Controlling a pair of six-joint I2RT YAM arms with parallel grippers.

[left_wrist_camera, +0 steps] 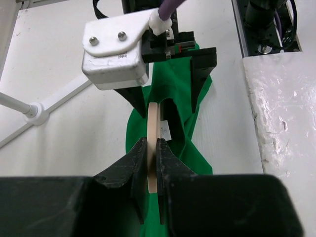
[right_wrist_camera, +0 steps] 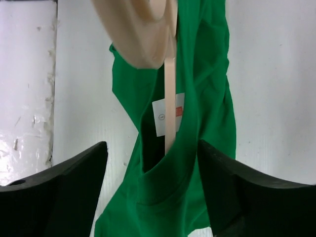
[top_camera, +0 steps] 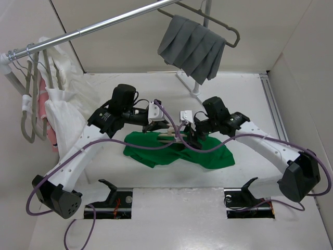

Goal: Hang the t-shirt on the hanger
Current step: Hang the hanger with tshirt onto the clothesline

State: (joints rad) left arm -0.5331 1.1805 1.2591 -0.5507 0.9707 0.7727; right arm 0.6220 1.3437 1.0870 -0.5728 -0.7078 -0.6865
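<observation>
The green t-shirt [top_camera: 179,151] lies crumpled on the white table between the arms. The cream hanger [left_wrist_camera: 152,143] is gripped by my left gripper [left_wrist_camera: 152,148], shut on its edge, and one arm of it goes down into the shirt's neck opening beside the white label [right_wrist_camera: 167,113]. In the right wrist view the hanger [right_wrist_camera: 169,98] slants into the collar [right_wrist_camera: 173,163]. My right gripper [right_wrist_camera: 153,163] is open, its jaws wide on either side of the collar, holding nothing. In the top view both grippers meet over the shirt's upper edge [top_camera: 179,130].
A metal rail [top_camera: 93,28] crosses the back with a grey hanger and grey pleated cloth [top_camera: 192,47]. White and pink garments [top_camera: 52,104] hang at the left. The rail stand's white foot [left_wrist_camera: 37,112] is behind the shirt.
</observation>
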